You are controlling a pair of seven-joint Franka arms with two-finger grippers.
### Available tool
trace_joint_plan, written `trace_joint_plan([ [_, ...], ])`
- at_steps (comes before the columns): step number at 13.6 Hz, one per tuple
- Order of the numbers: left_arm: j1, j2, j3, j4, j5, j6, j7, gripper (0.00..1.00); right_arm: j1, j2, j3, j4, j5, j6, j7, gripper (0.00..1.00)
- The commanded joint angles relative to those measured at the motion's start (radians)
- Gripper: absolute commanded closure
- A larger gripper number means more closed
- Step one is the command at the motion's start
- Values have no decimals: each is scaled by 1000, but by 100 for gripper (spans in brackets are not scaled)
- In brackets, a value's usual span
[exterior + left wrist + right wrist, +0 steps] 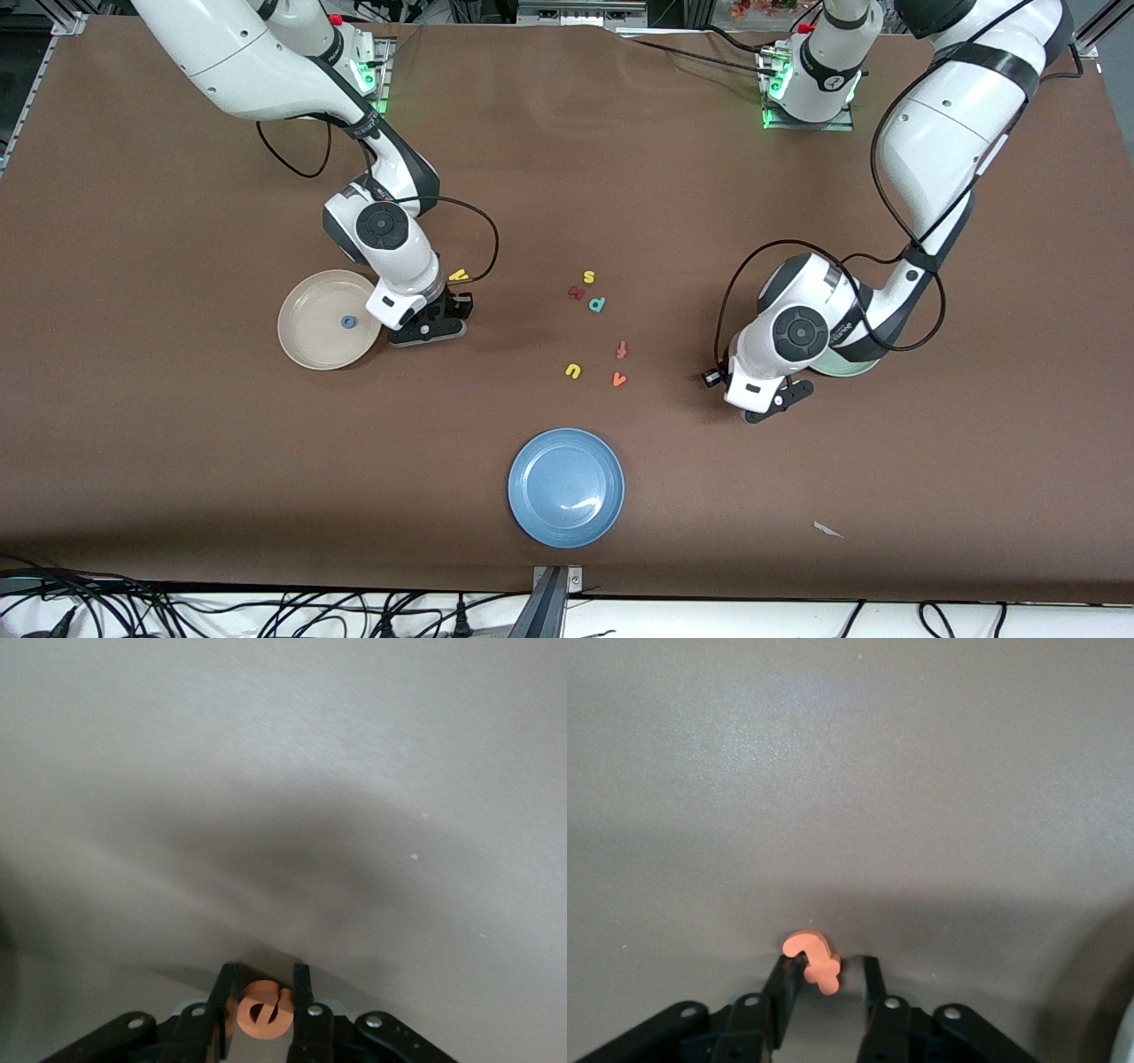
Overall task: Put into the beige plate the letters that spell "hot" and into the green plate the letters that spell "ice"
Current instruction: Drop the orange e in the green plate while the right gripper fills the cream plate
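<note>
Left gripper [266,1014] pinches the orange e [264,1013], lower right of the front frame beside the green plate [842,365]. Right gripper [828,979] is closing on the orange t [812,958] (beige plate [306,341] alongside, holding the blue o [348,322]).

Even overhead light fills the room, leaving soft shadows under both arms on the brown table [177,443] and a white glint on the blue plate [566,487], while both wrist views look washed grey with blurred, dim foregrounds.
</note>
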Motion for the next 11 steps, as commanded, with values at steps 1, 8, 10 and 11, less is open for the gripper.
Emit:
trace_joint_plan([
  [1, 105, -58, -81, 5, 15, -128, 110, 100, 16, 27, -3, 9, -23, 30, 21, 70],
  [8, 442, -75, -268, -4, 34, -440, 394, 100, 16, 24, -3, 8, -23, 30, 18, 100],
  [10, 514, -68, -258, -19, 75, -441, 459, 100, 13, 2, -9, 6, -23, 21, 3, 100],
  [11, 541, -63, -258, -35, 112, -440, 485, 100, 9, -17, -12, 5, -24, 16, 1, 100],
])
